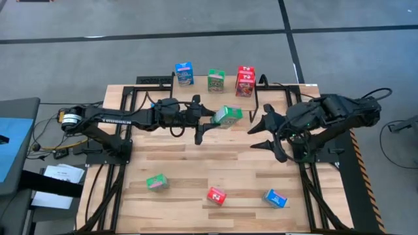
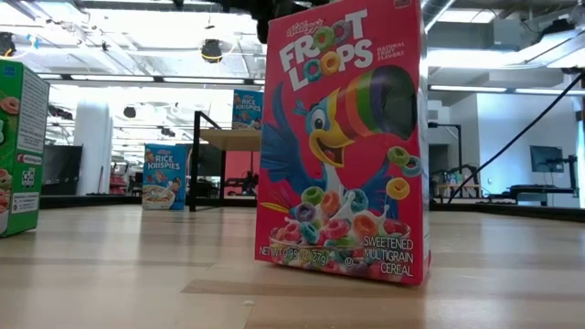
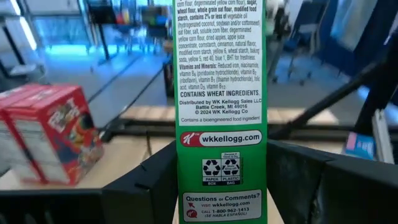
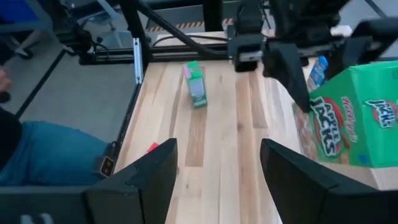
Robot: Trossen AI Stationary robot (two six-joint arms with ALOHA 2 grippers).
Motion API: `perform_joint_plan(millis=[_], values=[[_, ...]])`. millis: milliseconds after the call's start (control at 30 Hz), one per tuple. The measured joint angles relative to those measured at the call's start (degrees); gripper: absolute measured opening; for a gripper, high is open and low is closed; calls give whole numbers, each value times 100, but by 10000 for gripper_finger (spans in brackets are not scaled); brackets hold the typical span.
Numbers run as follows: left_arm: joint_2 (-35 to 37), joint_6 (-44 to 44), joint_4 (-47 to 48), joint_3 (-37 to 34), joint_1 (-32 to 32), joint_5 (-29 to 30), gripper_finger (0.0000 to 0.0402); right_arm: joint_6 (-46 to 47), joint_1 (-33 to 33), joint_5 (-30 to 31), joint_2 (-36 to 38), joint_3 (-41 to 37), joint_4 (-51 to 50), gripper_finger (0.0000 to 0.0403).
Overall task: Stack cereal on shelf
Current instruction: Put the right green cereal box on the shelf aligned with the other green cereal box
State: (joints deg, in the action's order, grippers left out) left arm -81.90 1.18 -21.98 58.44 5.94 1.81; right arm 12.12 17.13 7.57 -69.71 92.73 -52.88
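Green cereal box (image 1: 228,116) clamped in left gripper (image 1: 208,122), tilted, ingredients side facing wrist.

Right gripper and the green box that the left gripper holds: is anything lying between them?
No. In the high view, only bare tabletop separates the open right gripper from the green box clamped in the left gripper.

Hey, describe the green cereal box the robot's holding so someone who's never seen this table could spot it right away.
Start at the wooden table and look toward its far edge, where blue, green and red boxes stand in a row on the shelf. Just in front of that row, the left end effector grips the green Apple Jacks box. It is the only green box off the surface, tilted in mid-air.
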Motion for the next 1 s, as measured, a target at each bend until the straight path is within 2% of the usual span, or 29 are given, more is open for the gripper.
perform_joint_plan(millis=[200,300,500,767,1000], values=[[-14,-182,-2167,-1150,285,-73,188,-2,178,-2,-7,-2,-114,255],[-51,-145,-2887,-1496,401,-128,188,-2,243,-2,-7,-2,-110,255],[-181,-87,-3000,-1644,713,56,188,-2,244,-1,-7,-2,-108,255],[-777,-384,-3390,-1633,1133,57,188,-4,244,-2,-11,-2,-111,255],[-1296,-659,-3993,-1629,1468,-151,188,-17,242,-2,-11,-2,-115,255]])
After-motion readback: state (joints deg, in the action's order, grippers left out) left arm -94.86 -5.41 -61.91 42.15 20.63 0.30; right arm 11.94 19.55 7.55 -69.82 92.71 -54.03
